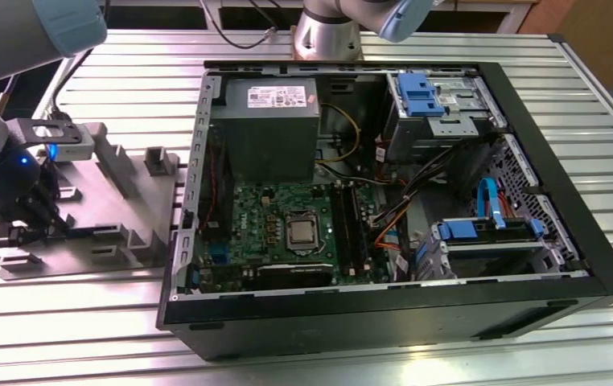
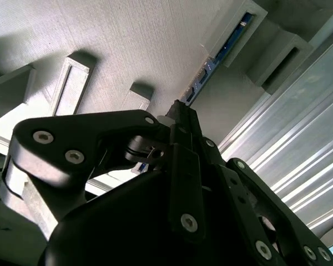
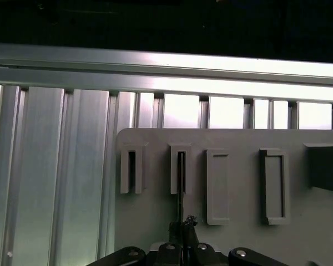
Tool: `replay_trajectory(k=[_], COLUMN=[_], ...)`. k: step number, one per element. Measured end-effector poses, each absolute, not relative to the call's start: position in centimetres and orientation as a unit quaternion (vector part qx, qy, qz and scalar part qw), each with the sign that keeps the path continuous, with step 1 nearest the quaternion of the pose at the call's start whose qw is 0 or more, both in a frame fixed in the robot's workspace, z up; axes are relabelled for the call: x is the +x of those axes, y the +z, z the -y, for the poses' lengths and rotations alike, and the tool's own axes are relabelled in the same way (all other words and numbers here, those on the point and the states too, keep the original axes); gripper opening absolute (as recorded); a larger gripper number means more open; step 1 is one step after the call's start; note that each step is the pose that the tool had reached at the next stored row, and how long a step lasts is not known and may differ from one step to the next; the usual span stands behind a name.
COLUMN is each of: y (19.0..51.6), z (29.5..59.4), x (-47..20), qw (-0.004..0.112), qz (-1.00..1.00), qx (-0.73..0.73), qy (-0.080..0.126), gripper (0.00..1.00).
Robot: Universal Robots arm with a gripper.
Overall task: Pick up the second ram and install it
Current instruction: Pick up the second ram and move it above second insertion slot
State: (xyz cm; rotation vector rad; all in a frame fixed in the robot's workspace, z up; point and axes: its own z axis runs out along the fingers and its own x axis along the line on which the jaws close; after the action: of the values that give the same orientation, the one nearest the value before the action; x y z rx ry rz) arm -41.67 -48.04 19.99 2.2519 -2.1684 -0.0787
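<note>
Gripper (image 2: 180, 113) sits closest in the second wrist view, claw pressed nearly together and pinching the thin end of the second ram (image 2: 210, 66). The stick stands on edge in a narrow slot of the grey holder plate (image 2: 127, 44); it is edge-on in the first wrist view (image 3: 180, 188). The plate lies on the slatted metal table (image 1: 71, 338) at the exterior view's left, beside the open computer case (image 1: 392, 310) — green motherboard (image 1: 274, 209) inside.
</note>
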Motion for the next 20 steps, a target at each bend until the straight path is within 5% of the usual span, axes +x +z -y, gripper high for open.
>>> replay_trajectory(k=[20], y=[20.38], z=[48.04], x=[-41.68], qw=[0.008], qz=[0.693], qx=[0.720], qy=[-0.025], gripper=[0.11])
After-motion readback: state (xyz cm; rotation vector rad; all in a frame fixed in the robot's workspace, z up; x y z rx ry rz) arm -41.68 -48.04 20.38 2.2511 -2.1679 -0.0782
